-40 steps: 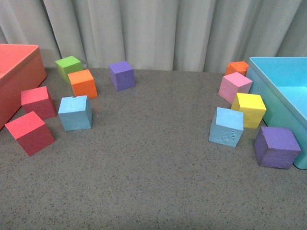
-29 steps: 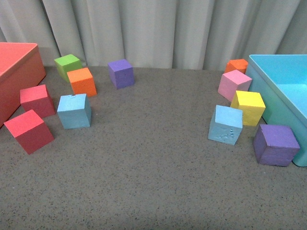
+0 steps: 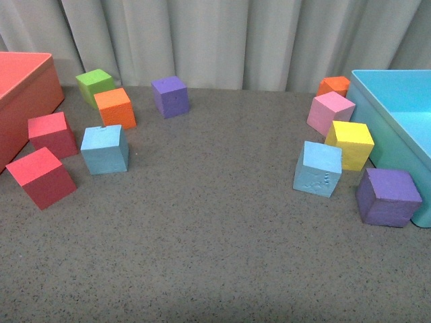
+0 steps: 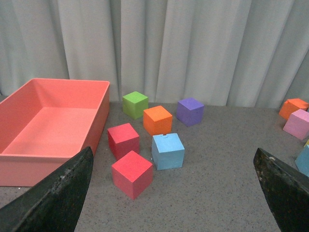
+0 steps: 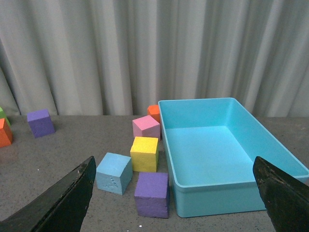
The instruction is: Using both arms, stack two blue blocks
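Two blue blocks, both flat on the counter (image 3: 215, 242) and well apart - nothing stacked yet. Left blue block (image 3: 104, 149) sits on the robot's left, near the red bin (image 3: 30, 101), w/ a red cube (image 3: 47, 133) just beside it and an orange cube (image 3: 114, 108) right behind. A second red cube (image 3: 40, 177) lies tilted in front, closer to the camera. Green cube (image 3: 94, 85) and a purple cube (image 3: 170, 96) sit further back by the curtain (image 3: 215, 40).

Over to the right: the other blue block (image 3: 318, 168), embossed marks on its near face, sits just beside the yellow cube (image 3: 350, 143) and near a second purple cube (image 3: 387, 196), which is up against the turquoise bin (image 3: 377, 121). Pink cube (image 3: 330, 113) and another orange cube (image 3: 333, 86) behind.

Left end effector (image 4: 172, 151) - fingers spread wide, holding nothing, hanging above the counter, the left blue block in the gap btwn them in the wrist view. Right end effector (image 5: 173, 157) - same, fingers wide apart, nothing gripped, turquoise bin ahead, marked blue block off to one side.
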Motion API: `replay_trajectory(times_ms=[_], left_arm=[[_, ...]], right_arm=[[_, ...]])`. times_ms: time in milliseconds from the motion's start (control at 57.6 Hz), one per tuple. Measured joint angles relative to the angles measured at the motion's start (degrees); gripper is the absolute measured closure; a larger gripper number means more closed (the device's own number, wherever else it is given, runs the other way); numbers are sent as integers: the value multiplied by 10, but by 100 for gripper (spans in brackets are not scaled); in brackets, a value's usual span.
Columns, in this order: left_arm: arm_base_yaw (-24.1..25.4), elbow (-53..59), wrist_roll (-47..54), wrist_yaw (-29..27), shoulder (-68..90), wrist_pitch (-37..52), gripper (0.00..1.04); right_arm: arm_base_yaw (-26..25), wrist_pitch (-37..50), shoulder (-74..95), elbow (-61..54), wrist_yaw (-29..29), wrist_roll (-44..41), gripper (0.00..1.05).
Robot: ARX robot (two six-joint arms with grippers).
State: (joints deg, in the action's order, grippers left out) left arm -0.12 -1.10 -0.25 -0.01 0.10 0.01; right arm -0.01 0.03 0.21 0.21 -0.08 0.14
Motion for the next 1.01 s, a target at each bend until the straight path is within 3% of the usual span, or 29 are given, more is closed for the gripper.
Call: replay_trajectory(times_ms=[555, 590, 607, 642, 694, 850, 1007], left_arm=[[0, 0, 0, 0, 0, 0, 7], [0, 0, 0, 0, 0, 0, 7], [0, 0, 0, 0, 0, 0, 7], [0, 0, 0, -1, 0, 0, 7], [0, 0, 0, -1, 0, 0, 7], [0, 0, 0, 0, 0, 0, 7], [0, 0, 0, 0, 0, 0, 7]], right_arm=[[1, 0, 0, 0, 4, -2, 10], [20, 14, 12, 0, 71, -28, 10], [47, 27, 32, 2, 145, -55, 10], [79, 44, 73, 5, 236, -85, 10], [93, 75, 141, 12, 275, -95, 10], [91, 203, 431, 105, 212, -14, 10], [90, 172, 702, 261, 141, 85, 10]])
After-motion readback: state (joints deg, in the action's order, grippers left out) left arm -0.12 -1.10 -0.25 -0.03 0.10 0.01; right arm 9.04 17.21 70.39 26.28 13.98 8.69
